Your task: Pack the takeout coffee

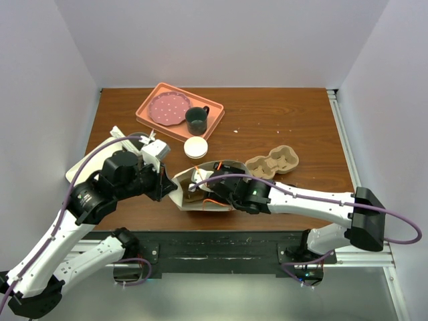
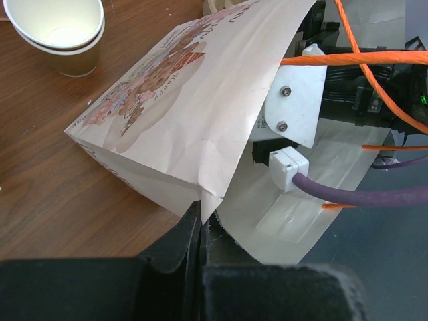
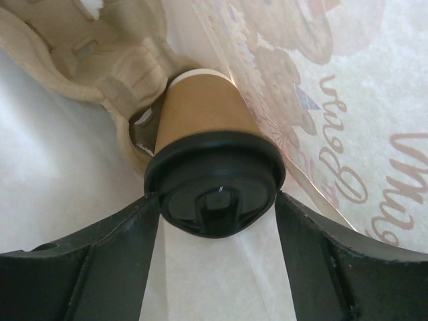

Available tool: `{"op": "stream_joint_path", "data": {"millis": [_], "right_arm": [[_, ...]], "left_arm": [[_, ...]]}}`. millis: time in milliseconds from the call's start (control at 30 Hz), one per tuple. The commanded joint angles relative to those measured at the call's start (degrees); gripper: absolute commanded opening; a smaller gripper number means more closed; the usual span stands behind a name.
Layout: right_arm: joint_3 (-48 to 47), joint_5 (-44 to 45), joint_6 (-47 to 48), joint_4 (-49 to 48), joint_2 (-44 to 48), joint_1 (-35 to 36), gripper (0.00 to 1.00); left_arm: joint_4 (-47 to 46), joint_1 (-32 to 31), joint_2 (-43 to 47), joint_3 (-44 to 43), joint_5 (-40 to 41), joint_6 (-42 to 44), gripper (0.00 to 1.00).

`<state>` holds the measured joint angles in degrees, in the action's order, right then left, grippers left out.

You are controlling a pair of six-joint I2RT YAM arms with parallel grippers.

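The takeout coffee (image 3: 207,114), a tan paper cup with a black lid (image 3: 214,180), lies on its side inside the white printed paper bag (image 1: 200,200). Its base rests against a pulp cup carrier (image 3: 80,47). My right gripper (image 3: 214,200) reaches into the bag (image 3: 334,100), and both fingertips (image 3: 134,227) press the sides of the lid. My left gripper (image 2: 200,215) is shut on the bag's folded edge (image 2: 214,194) and holds the mouth open. From above, the left gripper (image 1: 168,186) is at the bag's left end and the right gripper (image 1: 200,182) is inside it.
A pink tray (image 1: 148,119) at the back holds a dotted plate (image 1: 167,107) and a dark green mug (image 1: 196,119). Stacked paper cups (image 1: 196,148) stand just behind the bag. A pulp carrier (image 1: 271,164) lies to the right. The table's front edge is close beneath the bag.
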<state>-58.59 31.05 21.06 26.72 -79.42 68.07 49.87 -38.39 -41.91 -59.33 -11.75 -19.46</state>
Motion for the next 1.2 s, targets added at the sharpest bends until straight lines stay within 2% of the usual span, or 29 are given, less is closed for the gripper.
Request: {"op": "stream_joint_path", "data": {"millis": [0,233,533,800,900,1167], "right_arm": [[-3.4,2.4,0.6,2.3,2.5,-0.8,0.70],[-8.9,-0.8,0.7,4.0,5.1,-0.8,0.61],[-10.9,-2.7,0.5,6.7,7.5,-0.8,0.56],[-5.8,-10.1,-1.1,4.6,9.4,-0.8,0.71],[-5.0,-8.5,-2.0,4.1,8.1,-0.8,0.78],[-4.9,-7.9,-1.5,2.8,7.1,-0.8,0.78]], "left_arm": [[-0.1,-0.4,0.2,-0.7,-0.5,-0.7,0.00],[-0.3,-0.4,-0.5,-0.6,-0.1,-0.6,0.00],[-0.4,-0.3,-1.5,-1.0,0.1,-0.8,0.00],[-1.1,-0.4,-1.2,-0.3,-0.7,-1.1,0.00],[-1.5,-0.3,-0.8,0.0,-1.0,-1.5,0.00],[-1.4,-0.3,-0.6,-0.3,-1.2,-1.5,0.00]]}}
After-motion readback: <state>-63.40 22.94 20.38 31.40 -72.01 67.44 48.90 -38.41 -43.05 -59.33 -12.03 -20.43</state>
